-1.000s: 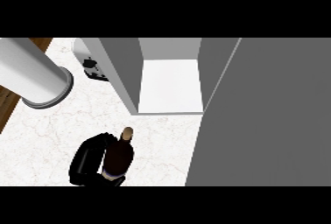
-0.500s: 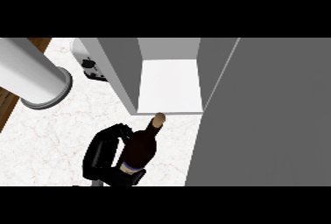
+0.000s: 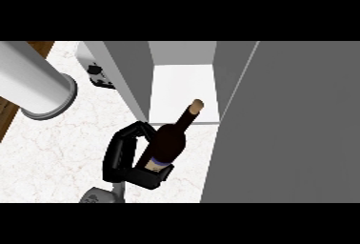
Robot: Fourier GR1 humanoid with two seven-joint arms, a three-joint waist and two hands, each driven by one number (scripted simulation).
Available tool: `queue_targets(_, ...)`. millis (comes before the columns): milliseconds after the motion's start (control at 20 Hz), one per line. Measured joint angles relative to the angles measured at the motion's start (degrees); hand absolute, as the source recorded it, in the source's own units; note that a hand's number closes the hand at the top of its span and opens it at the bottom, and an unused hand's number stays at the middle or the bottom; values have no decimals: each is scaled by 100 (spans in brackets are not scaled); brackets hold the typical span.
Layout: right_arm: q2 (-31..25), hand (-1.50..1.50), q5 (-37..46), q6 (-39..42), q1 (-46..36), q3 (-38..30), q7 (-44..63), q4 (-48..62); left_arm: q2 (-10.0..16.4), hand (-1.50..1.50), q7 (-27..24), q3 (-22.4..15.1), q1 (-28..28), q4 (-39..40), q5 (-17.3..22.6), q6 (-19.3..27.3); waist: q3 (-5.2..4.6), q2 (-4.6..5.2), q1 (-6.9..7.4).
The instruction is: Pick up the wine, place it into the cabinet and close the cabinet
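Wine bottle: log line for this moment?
left hand: curled round wine bottle | bottle: tilted, neck toward cabinet opening | cabinet: open

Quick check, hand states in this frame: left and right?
Left hand: closed around the wine bottle.
Right hand: not in view.

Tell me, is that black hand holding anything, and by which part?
Yes: the left hand holds a wine bottle, its fingers curled round the bottle's lower body.
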Motion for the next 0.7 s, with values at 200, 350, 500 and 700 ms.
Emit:
queue_targets(200,31,-150,-10,-38,93,82,-124,18,15,150,132,67,-481,298,-77,246,0,4,9)
queue_targets(350,-4,-150,-34,22,117,-11,-201,29,18,150,103,198,-914,736,-103,277,1,13,8)
queue_targets(500,-51,-150,-74,132,195,-149,-325,43,9,150,154,113,-1333,1066,-38,452,2,19,2)
queue_targets(700,-106,-150,-117,226,320,-260,-474,34,4,150,190,156,-1806,1555,75,539,2,22,-28)
